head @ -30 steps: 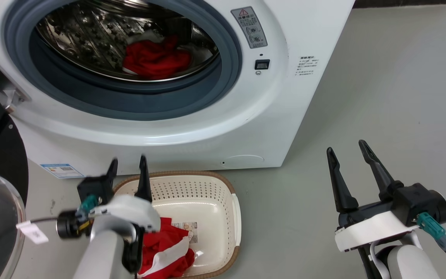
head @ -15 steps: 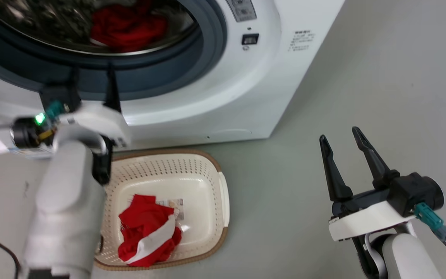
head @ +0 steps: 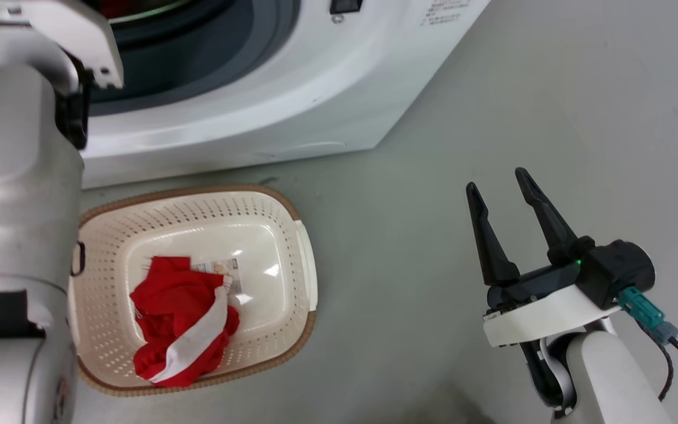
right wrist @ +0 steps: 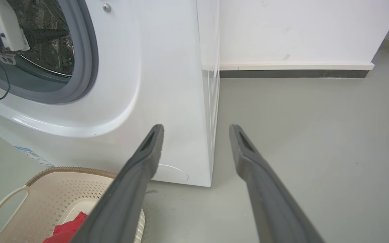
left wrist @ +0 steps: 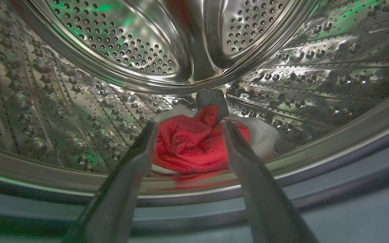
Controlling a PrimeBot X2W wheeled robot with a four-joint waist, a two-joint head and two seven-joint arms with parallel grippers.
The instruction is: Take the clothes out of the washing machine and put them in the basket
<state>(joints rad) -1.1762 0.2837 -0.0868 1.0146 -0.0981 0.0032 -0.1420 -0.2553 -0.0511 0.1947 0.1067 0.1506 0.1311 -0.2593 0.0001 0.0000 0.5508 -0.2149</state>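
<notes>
Floor: smooth grey floor (head: 409, 235), carrying the washing machine (head: 292, 100) and the basket (head: 301, 265).
Room: a white wall (right wrist: 299, 30) with a dark skirting strip (right wrist: 295, 73) stands beyond the machine's right side.
Washing machine: white, its grey-rimmed porthole open, with the perforated steel drum (left wrist: 62, 111) inside.
Basket: cream with a brown rim, on the floor just before the machine's lower front, a narrow strip of floor between them.
Open room: to the right of machine and basket the grey floor runs wide up to the wall.
Clothes: two red pieces. One (head: 180, 321), with a white band, lies in the basket's left half, partly over the paper label (head: 221, 268). The other (left wrist: 191, 152) is bunched on the drum's bottom near the front lip, with white trim showing.
Left tool (left wrist: 189, 125): at the porthole mouth, fingers spread apart and gripping nothing. The drum garment shows between them; whether they touch it cannot be told.
Right tool (head: 495, 178): over the floor, well apart from the basket's right edge, fingers spread and empty.
Count: one machine, one basket, two garments, two tools.
</notes>
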